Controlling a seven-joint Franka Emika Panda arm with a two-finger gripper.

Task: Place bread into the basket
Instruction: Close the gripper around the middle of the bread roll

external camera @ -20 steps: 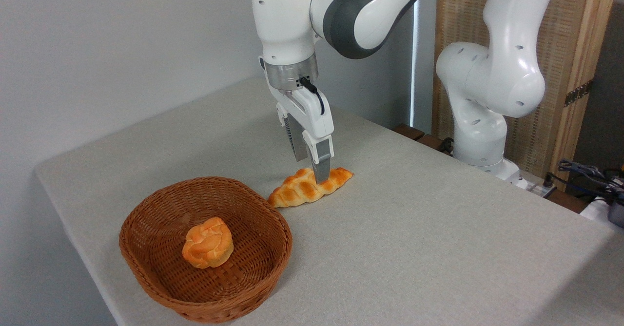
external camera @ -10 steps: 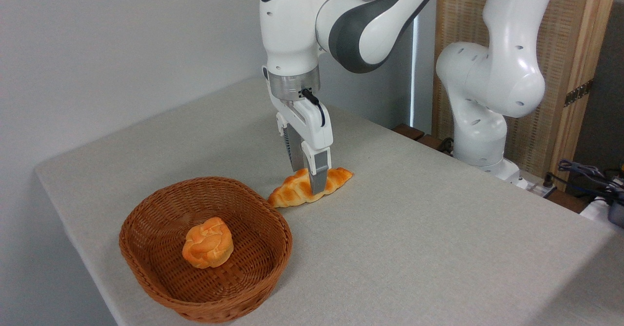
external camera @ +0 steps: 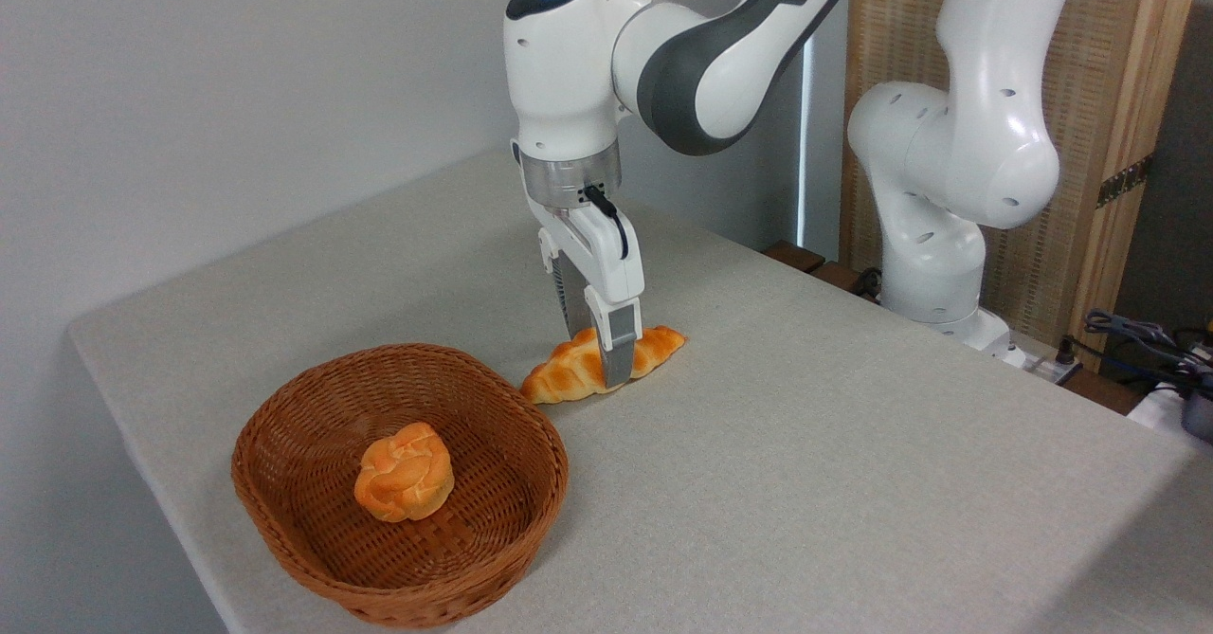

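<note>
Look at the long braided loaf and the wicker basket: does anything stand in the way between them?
Nothing visible does. The bread lies on the table just behind and to the right of the basket, with its near end meeting the rim. A small round bun already sits inside, leaving free space around it.

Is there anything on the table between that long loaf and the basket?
No. In the camera view the loaf's near end meets the basket rim. The end effector straddles the loaf's middle.
</note>
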